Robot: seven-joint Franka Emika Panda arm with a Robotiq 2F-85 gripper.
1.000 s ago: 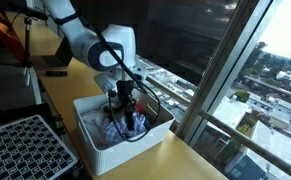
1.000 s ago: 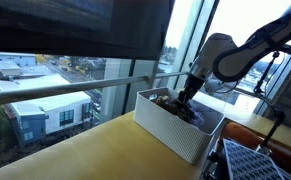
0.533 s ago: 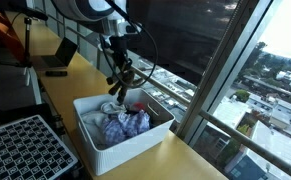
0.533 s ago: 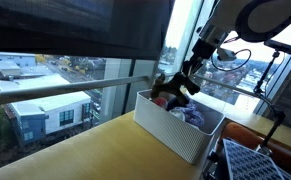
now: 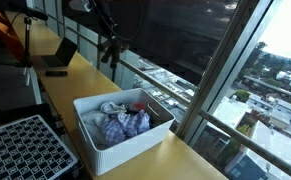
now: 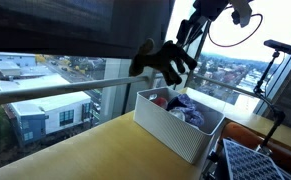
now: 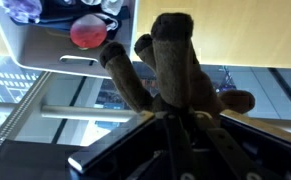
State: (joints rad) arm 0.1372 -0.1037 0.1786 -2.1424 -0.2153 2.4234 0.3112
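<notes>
Gripping a brown plush toy (image 6: pixel 157 62), the pincer (image 6: pixel 185 52) is closed tight on it and hangs high in the air. In the wrist view the pincer (image 7: pixel 170 118) has the toy (image 7: pixel 175 60) pinched by its body, stubby limbs sticking out away from the camera. The toy is well above the white bin (image 6: pixel 170 128), touching nothing else. Below it, the bin holds a red ball (image 7: pixel 86 32) and a heap of bluish-purple cloth (image 5: pixel 120 125). The bin sits on the wooden tabletop (image 6: pixel 85 150), right along the big window. A black gridded tray (image 5: pixel 25 150) lies near the bin on the tabletop's room side, and city rooftops show through the glass.
</notes>
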